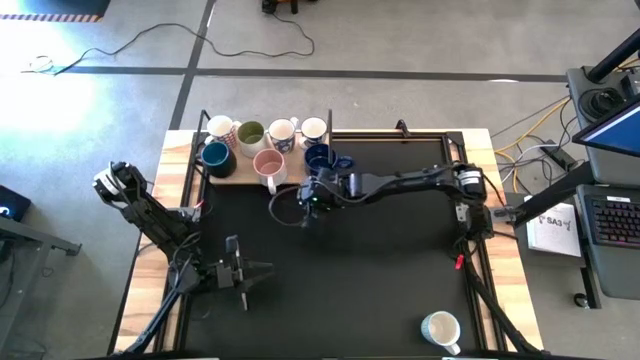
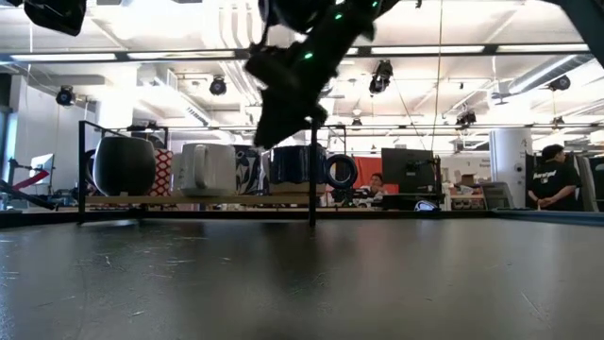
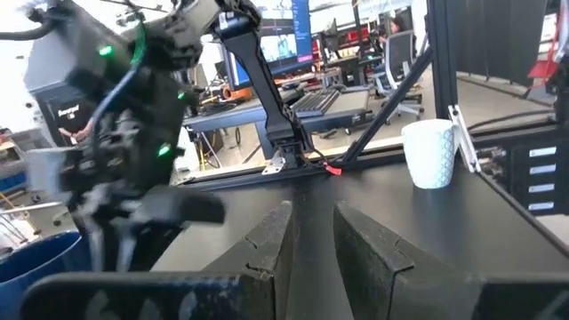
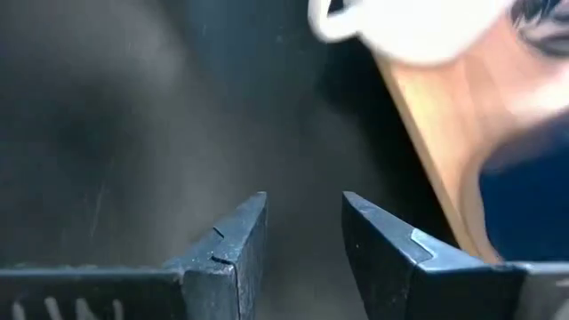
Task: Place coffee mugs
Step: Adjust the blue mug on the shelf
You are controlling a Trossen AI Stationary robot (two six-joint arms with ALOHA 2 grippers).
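Right gripper (image 1: 305, 205): hangs above the black mat just in front of the wooden board, fingers apart with nothing between them; its wrist view shows bare mat in the gap.
Left gripper (image 1: 258, 271): waits low over the near left part of the mat, fingers (image 3: 271, 240) a narrow gap apart, holding nothing.
Lone mug (image 1: 441, 329): a white mug with a pale pattern stands upright at the near right corner of the mat, well apart from the others; it also shows in the left wrist view (image 3: 433, 153).
Black mat (image 1: 380, 270): covers most of the table.
Wooden board (image 1: 235, 178): lies along the far left edge of the table and carries seven mugs.
Front row on board: dark teal mug (image 1: 216, 156), pink mug (image 1: 269, 165), dark blue mug (image 1: 322, 157) nearest the right gripper.
Back row on board: white patterned mug (image 1: 220, 129), olive-green-inside mug (image 1: 250, 133), white printed mug (image 1: 281, 132), plain white mug (image 1: 313, 129).
Room beyond: people (image 2: 550, 175) stand among desks and monitors.
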